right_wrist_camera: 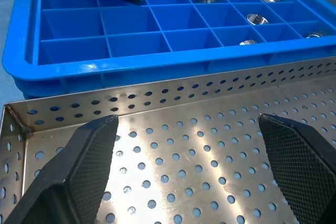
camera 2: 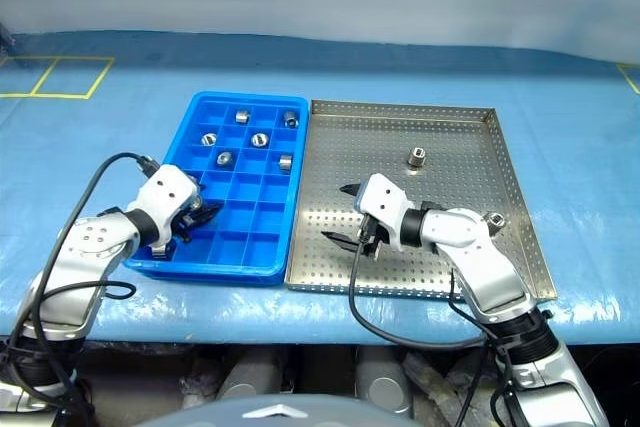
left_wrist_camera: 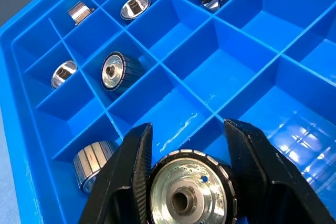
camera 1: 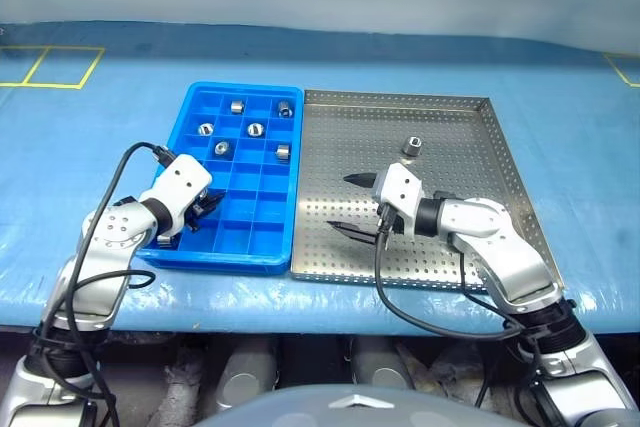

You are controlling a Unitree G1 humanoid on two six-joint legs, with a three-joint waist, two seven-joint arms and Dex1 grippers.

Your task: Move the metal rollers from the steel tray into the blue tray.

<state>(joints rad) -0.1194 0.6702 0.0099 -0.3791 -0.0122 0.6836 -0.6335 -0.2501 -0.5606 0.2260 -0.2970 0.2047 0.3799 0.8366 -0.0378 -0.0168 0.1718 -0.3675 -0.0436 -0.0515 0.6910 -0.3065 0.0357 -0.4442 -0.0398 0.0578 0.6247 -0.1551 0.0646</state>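
Left eye view puts our left arm at the lower left of the frame, bent at the elbow and reaching in over the near left corner of the blue tray [camera 1: 285, 97], with the left gripper [camera 1: 204, 204] angled down into it. In the left wrist view its two black fingers [left_wrist_camera: 131, 169] are clamped on either side of a metal roller [left_wrist_camera: 190, 190], a shiny ribbed disc with a central hole, hanging above the blue compartments.

Our right arm comes in from the lower right and bends across the steel tray [camera 1: 470, 103], wrist turned toward the left of the frame. The right gripper [camera 1: 352, 205] stands spread wide and grasps nothing; in the right wrist view its textured pads [right_wrist_camera: 92, 163] sit far apart just above the perforated base, facing the rim that meets the blue tray.

In the upper half of the blue tray we count six rollers [camera 1: 255, 130] lying in separate compartments, some on end with the hole showing, some on their side. In the steel tray one roller [camera 1: 411, 146] stands upright in the upper middle of the frame, well apart from the right gripper. The right eye view shows another roller [camera 2: 493, 219] at the right side of that tray, just beside our right forearm.
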